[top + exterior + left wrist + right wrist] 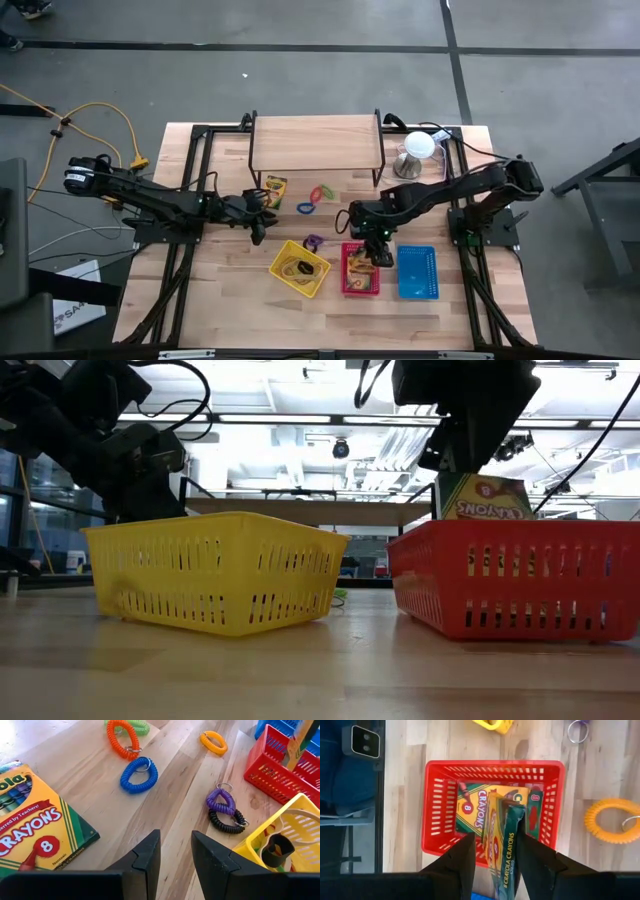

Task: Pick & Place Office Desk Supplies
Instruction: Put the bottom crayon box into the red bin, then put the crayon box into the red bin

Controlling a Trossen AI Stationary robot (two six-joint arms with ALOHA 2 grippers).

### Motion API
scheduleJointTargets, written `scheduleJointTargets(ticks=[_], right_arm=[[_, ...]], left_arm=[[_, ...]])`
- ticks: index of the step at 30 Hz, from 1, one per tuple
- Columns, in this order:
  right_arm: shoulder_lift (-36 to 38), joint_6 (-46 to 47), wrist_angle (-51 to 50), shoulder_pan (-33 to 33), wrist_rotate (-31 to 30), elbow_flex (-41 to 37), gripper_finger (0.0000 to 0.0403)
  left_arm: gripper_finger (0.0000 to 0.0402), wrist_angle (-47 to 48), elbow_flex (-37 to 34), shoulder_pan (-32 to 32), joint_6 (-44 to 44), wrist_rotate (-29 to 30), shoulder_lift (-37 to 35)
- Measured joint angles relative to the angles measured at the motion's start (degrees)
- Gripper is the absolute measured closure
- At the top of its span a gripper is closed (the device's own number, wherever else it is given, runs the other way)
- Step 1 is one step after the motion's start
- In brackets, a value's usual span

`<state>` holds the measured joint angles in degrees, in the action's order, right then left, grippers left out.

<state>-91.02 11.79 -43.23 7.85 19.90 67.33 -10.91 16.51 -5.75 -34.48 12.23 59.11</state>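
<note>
My right gripper (497, 837) hangs over the red basket (434, 810), shut on a yellow-and-green crayon box (512, 845) that stands upright in it (480, 500). A second crayon box (472, 807) lies flat in that basket. My left gripper (176, 837) is open above bare table at the left (258, 228), beside a third crayon box (35, 825) lying flat. Spiral coil rings lie on the table: orange (122, 740), blue (139, 774), yellow (213, 742), purple (221, 801) and black (227, 821). The yellow basket (300, 805) holds tan bands. My right gripper has the crayon box's upper end (510, 875) between its two fingers, which come from above and slant down. The green narrow side faces the wrist camera. The box stands nearly upright, its lower end (480, 510) inside the red basket; the basket wall hides whether it rests there.
A blue basket (417, 272) stands right of the red one near the front. At the back are a wooden shelf on a black frame (316, 140) and a white dome on a metal base (418, 147). Bare tabletop lies before the baskets.
</note>
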Motion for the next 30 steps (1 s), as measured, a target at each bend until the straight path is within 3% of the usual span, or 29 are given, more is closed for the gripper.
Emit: scheduleJointTargets(ticks=[25,30], right_arm=[[0.39,0.22,0.64,0.03,0.80,-0.02,0.0275],[0.39,0.22,2.36,0.03,-1.61,-0.06,0.0275]], left_arm=[[0.0297,0.12,0.00,0.01,0.00,0.00,0.00],[0.0297,0.12,0.00,-0.01,0.02,0.00,0.00]])
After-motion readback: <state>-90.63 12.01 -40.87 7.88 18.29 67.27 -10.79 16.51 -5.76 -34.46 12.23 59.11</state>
